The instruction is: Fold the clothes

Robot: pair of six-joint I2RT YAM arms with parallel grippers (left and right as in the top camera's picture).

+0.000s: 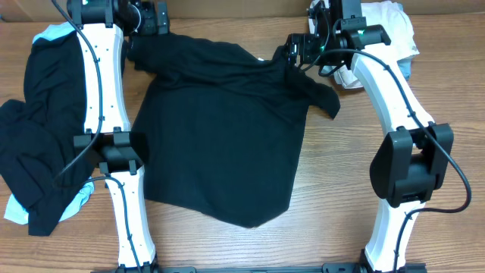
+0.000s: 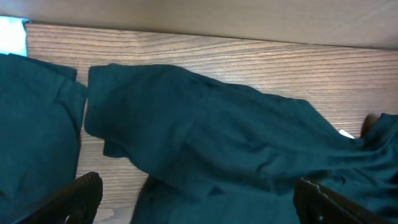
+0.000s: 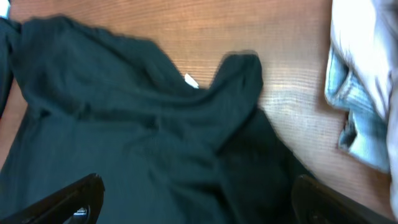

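A black short-sleeved shirt (image 1: 227,129) lies spread on the middle of the table, its collar end toward the far edge. It also shows in the left wrist view (image 2: 236,143) and in the right wrist view (image 3: 137,137), where a small white label (image 3: 191,81) peeks out. My left gripper (image 1: 148,23) is open above the shirt's far left shoulder; its fingers (image 2: 199,199) hang well clear of the fabric. My right gripper (image 1: 295,49) is open above the far right shoulder and sleeve (image 1: 322,95), fingers (image 3: 199,199) wide apart over the cloth.
A pile of black and light blue garments (image 1: 38,129) lies at the left. White and light blue clothes (image 1: 386,38) are heaped at the far right, seen also in the right wrist view (image 3: 364,93). Bare wood table (image 1: 341,174) lies right of the shirt.
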